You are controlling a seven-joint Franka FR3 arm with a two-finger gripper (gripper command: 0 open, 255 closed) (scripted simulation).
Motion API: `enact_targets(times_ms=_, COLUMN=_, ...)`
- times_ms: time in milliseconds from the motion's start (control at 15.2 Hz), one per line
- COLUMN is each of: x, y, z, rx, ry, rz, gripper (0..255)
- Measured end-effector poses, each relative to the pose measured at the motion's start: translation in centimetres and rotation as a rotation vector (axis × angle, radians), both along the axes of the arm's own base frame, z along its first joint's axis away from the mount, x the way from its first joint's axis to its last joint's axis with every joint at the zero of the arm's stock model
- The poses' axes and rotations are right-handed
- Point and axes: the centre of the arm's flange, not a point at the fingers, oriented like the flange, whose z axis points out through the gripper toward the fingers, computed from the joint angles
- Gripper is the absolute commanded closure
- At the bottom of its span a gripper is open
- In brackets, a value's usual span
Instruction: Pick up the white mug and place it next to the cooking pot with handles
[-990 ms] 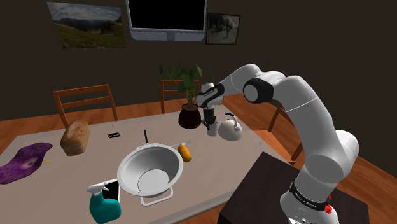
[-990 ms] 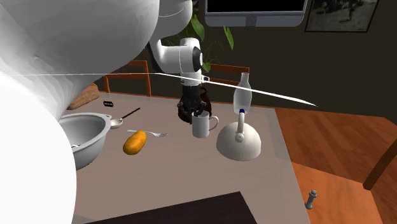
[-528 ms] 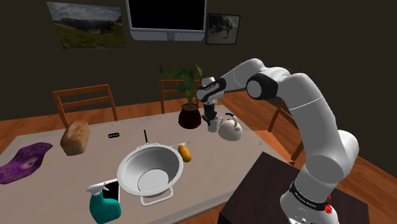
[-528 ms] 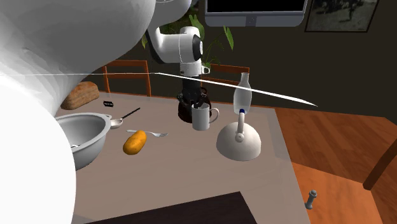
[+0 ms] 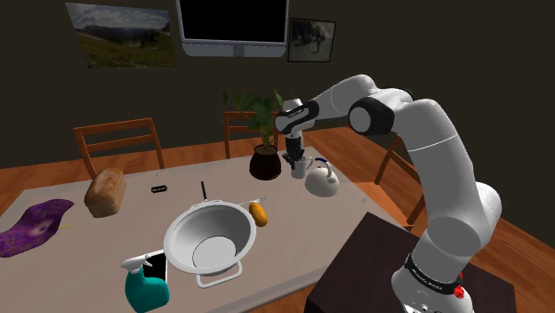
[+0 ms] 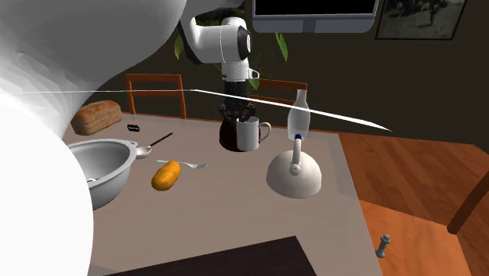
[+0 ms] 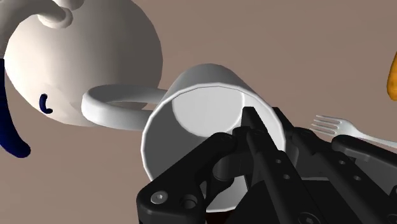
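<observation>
Lifted white mug [image 6: 249, 135] higher than before, rim pinched in gripper [image 7: 264, 121], yet to reach cooking pot [image 5: 180, 224] in shoulder view's lower middle.

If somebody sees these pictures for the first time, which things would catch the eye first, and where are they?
First comes the white arm, whose black gripper clasps the white mug by its rim, just beside the white kettle. Next is the large pale pot with handles in the shoulder view's lower middle, with a teal spray bottle close to it on that view's left.
</observation>
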Motion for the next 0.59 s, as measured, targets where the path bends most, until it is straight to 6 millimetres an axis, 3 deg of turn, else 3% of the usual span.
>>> enact_targets(times_ms=594, x=0.0, y=0.1, z=4.9, rx=0.0, ry=0.0, rz=0.0, gripper=255)
